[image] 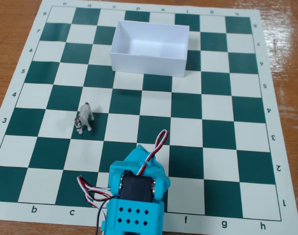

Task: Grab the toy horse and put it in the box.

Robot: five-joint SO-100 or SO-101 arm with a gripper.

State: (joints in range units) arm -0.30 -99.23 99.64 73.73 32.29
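Note:
The toy horse [84, 118], a tiny grey-and-white figurine, stands upright on the chessboard's left side, straddling a white and a green square. The white open-topped box [149, 47] sits empty at the far middle of the board, several squares beyond the horse. My cyan arm [137, 188] is folded at the board's near edge, to the right of and nearer than the horse, well apart from it. Its front end [149, 157] points toward the board's middle. The fingers are hidden under the arm's body, so I cannot tell whether the gripper is open or shut. Nothing shows held.
The green-and-white chessboard mat [227, 122] lies on a wooden table [286, 44]. Red, white and black cables [92, 191] loop out at the arm's left side and another loop [161, 139] rises at its front.

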